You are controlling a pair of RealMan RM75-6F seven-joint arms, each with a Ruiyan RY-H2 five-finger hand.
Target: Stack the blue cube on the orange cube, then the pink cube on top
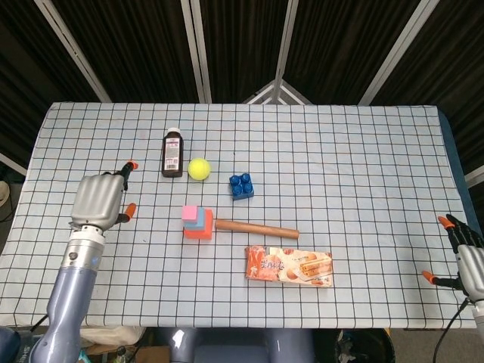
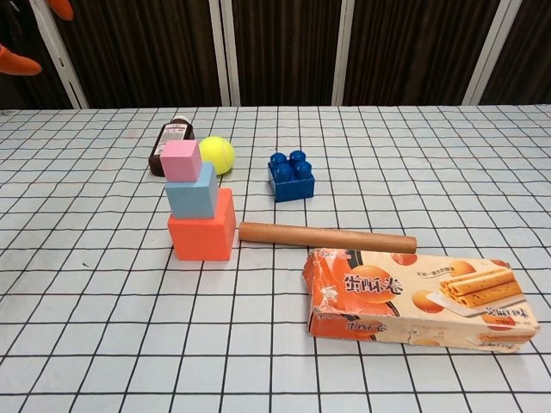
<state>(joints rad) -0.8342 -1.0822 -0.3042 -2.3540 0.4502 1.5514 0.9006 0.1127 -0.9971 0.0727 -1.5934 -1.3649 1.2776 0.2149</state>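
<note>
Cubes are seen stacked left of the wooden rod [image 2: 327,237]: pink cube [image 2: 182,161] on blue cube [image 2: 193,191] on orange cube [image 2: 202,229]. Left hand [image 1: 98,200] is held apart, fingers spread, empty. Right hand [image 1: 465,261], at the edge, seems spread.

Bare cloth lies right of the left hand [image 1: 98,201] as far as the cube stack [image 1: 197,222]; beyond the stack a wooden rod [image 1: 256,228] and snack box [image 1: 288,266] block the way; bottle [image 1: 173,153] and ball [image 1: 199,168] stand ahead-right.
</note>
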